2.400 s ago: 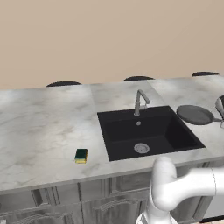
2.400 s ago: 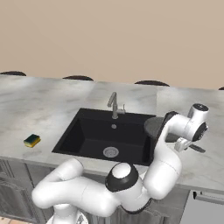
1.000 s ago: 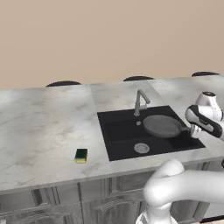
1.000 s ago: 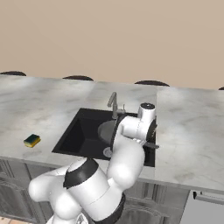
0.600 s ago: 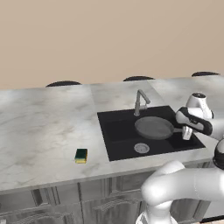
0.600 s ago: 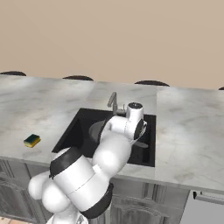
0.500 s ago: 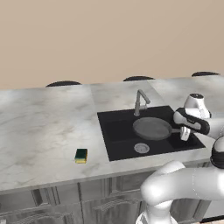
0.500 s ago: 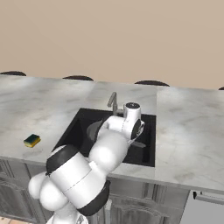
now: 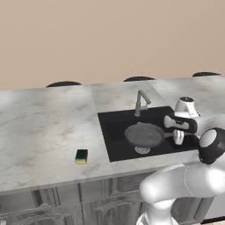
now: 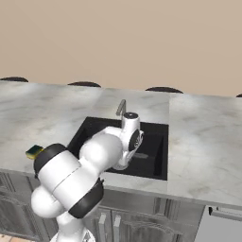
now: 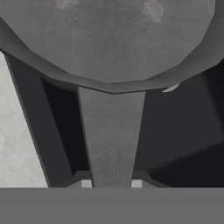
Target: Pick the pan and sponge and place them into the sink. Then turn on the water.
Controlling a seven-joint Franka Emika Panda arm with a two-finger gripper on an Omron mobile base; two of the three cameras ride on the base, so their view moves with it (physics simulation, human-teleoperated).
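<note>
The robot's hand (image 9: 177, 137), clamped on the pan's handle, holds the pan (image 9: 143, 134) level over the middle of the black sink (image 9: 115, 147), its handle running straight back into the grip. The sponge (image 9: 81, 156) lies on the worktop (image 9: 44, 132) well to the sink's left, the farther reach.

A kitchen: grey marble table (image 9: 44, 132) with a black sink (image 9: 115, 132), faucet (image 9: 140, 102), and cabinet fronts (image 9: 57, 200) below.
</note>
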